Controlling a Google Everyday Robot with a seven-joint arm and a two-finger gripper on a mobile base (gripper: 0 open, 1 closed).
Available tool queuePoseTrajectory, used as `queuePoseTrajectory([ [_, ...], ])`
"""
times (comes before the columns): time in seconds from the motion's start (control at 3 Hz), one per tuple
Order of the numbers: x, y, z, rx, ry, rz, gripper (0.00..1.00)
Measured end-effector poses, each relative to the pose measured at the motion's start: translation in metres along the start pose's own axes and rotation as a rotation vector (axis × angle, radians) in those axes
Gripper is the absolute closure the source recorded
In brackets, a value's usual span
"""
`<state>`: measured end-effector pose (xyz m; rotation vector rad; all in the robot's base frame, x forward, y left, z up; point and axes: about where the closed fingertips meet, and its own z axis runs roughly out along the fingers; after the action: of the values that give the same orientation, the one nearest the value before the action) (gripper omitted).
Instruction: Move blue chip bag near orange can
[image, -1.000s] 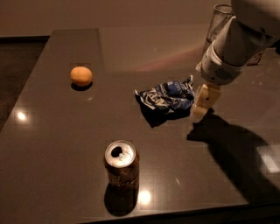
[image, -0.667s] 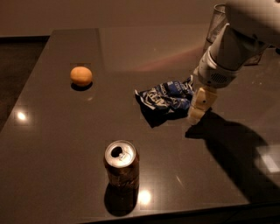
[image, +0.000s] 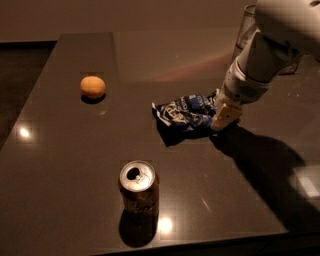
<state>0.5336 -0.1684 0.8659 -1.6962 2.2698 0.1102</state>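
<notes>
The blue chip bag (image: 186, 114) lies crumpled on the dark table (image: 70, 150) right of the middle, dark-blue foil with white lettering. The orange can (image: 138, 189) stands upright near the front edge, with a silver top and an open pull-tab hole, about a bag's width in front and left of the bag. My gripper (image: 222, 116) hangs from the white arm at the upper right, and its cream finger tip rests at the bag's right edge, touching or just over it.
A round orange fruit (image: 93, 87) sits at the far left of the table. A clear glass (image: 248, 25) stands at the back right behind the arm. The arm's shadow falls on the table to the right of the bag.
The gripper has moved slightly left and down, closer against the bag's right edge. The bag has shifted slightly left; the can and fruit have not visibly moved.
</notes>
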Motion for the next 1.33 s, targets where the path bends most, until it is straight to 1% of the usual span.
queuePoseTrajectory([
  [0.33,-0.008,0.005,-0.009,-0.005,-0.020,-0.018,0.72],
  [0.67,-0.017,0.019,-0.030,-0.009,-0.051,-0.048,0.96],
  [1.0,-0.026,0.045,-0.066,-0.020,-0.094,-0.098,1.00],
  [1.33,-0.026,0.064,-0.082,-0.039,-0.106,-0.117,1.00],
])
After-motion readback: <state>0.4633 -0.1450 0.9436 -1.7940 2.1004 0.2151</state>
